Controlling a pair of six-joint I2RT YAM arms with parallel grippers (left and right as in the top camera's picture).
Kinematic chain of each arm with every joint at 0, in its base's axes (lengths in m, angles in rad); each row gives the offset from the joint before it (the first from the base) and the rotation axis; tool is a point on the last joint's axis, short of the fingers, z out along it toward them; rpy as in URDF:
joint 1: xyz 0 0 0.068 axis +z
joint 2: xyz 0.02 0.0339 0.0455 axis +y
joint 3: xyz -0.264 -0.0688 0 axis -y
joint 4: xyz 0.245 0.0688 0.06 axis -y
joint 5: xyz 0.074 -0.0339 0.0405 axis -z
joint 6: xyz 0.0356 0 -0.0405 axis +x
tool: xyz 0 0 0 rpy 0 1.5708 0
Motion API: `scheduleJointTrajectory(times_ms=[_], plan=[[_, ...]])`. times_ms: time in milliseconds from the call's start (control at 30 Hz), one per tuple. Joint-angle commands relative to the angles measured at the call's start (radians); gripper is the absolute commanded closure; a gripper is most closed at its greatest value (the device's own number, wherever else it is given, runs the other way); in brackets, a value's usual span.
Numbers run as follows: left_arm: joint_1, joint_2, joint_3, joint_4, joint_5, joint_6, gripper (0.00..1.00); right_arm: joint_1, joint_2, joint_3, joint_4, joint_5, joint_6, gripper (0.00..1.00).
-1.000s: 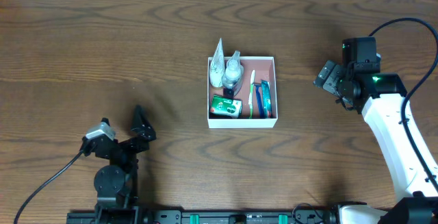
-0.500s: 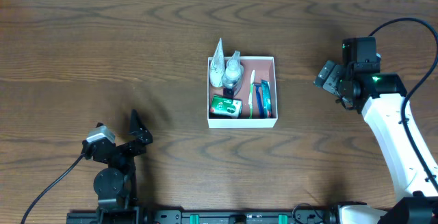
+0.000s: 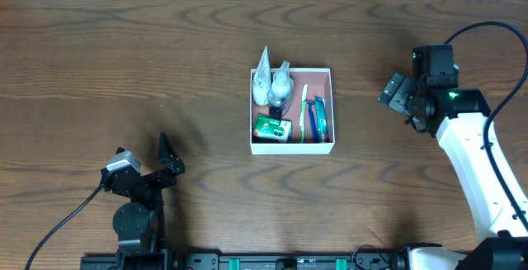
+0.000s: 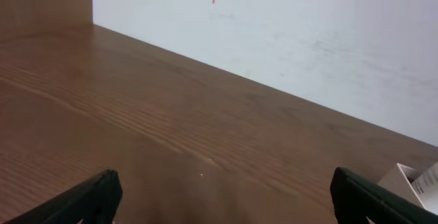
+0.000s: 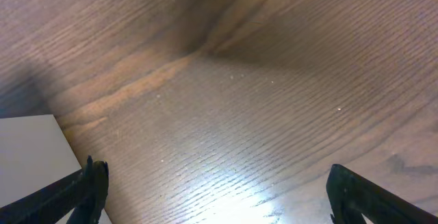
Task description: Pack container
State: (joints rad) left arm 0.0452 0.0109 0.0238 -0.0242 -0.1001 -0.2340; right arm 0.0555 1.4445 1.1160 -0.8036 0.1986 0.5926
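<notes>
1. Brown wood-grain worktop (image 3: 124,47) runs edge to edge, and a pale wall (image 4: 287,39) stands behind it in my left wrist view.
2. Dead centre sits the container (image 3: 280,146), white-walled and open on top, well apart from both my arms.
3. Inside it, a white tube (image 3: 262,72) stands at the back-left corner, its tip poking past the back wall. A clear bottle (image 3: 281,84) is just beside it.
4. A green packet (image 3: 272,127) lies at the front left. A toothbrush (image 3: 304,109) and a blue-green item (image 3: 319,117) lie lengthwise along the right half.
5. My left arm (image 3: 132,191) is down at the near-left of the worktop. My left jaws are released: the fingertips (image 4: 92,195) sit at opposite edges of the wrist view, with bare wood between them.
6. That same view catches one corner of the container at the far right.
7. My right arm (image 3: 474,154) reaches up the right side, its wrist about level with the container.
8. My right jaws are released too, their fingertips (image 5: 85,190) wide apart over bare wood, holding nothing.
9. A white edge (image 5: 27,155) shows at the lower left of the right wrist view; I cannot tell what it is.
</notes>
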Motion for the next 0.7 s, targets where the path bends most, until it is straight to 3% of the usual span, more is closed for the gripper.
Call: scheduleJointTrajectory(times_ms=[0,400,667], plan=[[0.005,-0.005,-0.02,-0.041,0.004,0.02,0.02,-0.009,0.002,0.0,-0.001,0.011,0.013,0.01],[0.005,-0.005,-0.02,-0.041,0.004,0.02,0.02,-0.008,-0.002,0.0,-0.001,0.011,0.013,0.01],[0.005,-0.005,-0.02,-0.041,0.004,0.02,0.02,-0.009,-0.229,0.0,-0.006,0.011,0.013,0.01]])
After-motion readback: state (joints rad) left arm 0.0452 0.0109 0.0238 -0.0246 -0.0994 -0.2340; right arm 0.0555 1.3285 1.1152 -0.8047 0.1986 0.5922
